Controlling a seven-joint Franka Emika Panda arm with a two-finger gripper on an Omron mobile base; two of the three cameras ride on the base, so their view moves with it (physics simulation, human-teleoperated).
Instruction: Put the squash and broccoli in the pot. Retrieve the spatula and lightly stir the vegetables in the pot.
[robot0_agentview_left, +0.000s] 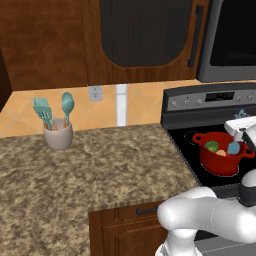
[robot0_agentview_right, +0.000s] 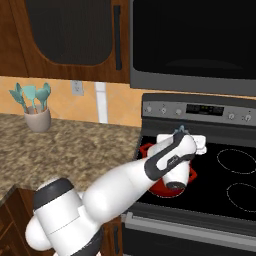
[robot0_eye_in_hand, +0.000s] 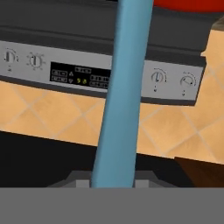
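one pot (robot0_agentview_left: 220, 159), one spatula (robot0_eye_in_hand: 122, 96), two vegetables (robot0_agentview_left: 216, 148)

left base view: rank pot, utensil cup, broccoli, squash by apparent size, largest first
1. pot, clearly largest
2. utensil cup, smaller than the pot, though it stands farther left on the counter, so true size is unsure
3. broccoli and squash: both tiny inside the pot, partly hidden; too close to rank

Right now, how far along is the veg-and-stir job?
Done: the small tan squash and green broccoli floret lie inside the round red pot on the stove. In hand: the gripper is shut on the light-blue spatula, whose head is down in the pot. Left: the light stirring; one frame can't show how much of it has happened.
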